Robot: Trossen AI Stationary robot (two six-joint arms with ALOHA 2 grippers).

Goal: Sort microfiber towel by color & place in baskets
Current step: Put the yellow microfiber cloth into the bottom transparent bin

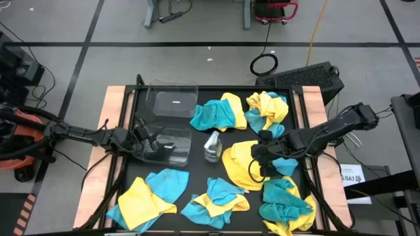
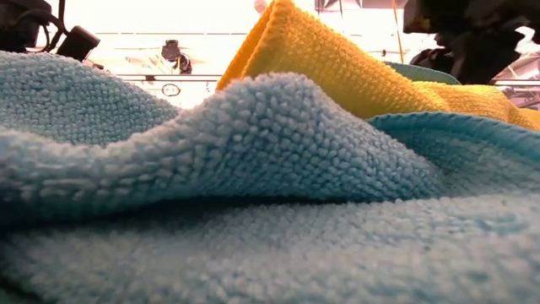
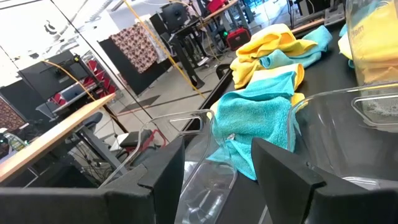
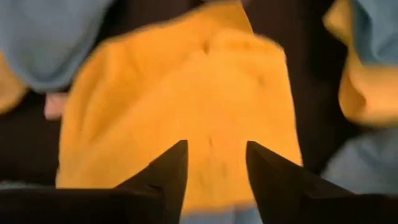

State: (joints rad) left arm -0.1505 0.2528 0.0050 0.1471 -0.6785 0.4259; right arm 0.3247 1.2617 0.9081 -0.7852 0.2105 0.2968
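Note:
Yellow and teal microfiber towels lie in heaps on the black table: far middle, far right, near left, near middle, near right. One yellow towel lies flat right of centre. My right gripper hovers open just above it, pointing steeply down, fingers over the yellow cloth. Two clear baskets stand at the left, one far, one nearer. My left gripper waits open and level at the nearer basket's left rim, with the far basket's corner and a teal towel showing between its fingers.
A small clear spray bottle stands mid-table between the nearer basket and the yellow towel. The low view is filled by a teal towel with a yellow one behind. Wooden table edges frame the black mat.

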